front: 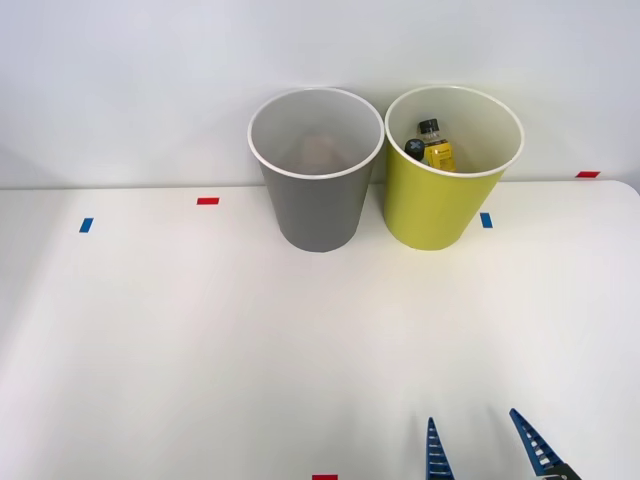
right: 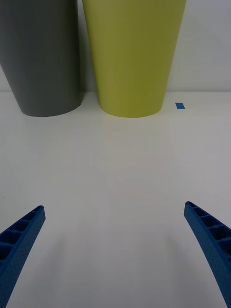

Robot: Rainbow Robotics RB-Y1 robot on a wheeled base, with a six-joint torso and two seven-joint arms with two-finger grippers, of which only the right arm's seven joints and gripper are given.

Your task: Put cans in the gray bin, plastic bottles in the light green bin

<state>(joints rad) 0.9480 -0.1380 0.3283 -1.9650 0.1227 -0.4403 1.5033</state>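
The gray bin (front: 315,212) and the light green bin (front: 432,212) stand side by side against the back wall. Inside the light green bin lie plastic bottles with black caps (front: 428,127), one carrying a yellow label (front: 439,157). A faint reddish shape (front: 318,151) shows low inside the gray bin; I cannot tell whether it is a can. My right gripper (front: 474,421) hovers open and empty over the near table, well short of the bins. In the right wrist view the gripper (right: 114,208) faces the gray bin (right: 41,57) and the light green bin (right: 132,57).
Small tape marks dot the white table: red (front: 207,201), blue (front: 86,225), blue (front: 486,220) beside the green bin, red (front: 587,174) and red (front: 324,477) at the front edge. The wall rises right behind the bins.
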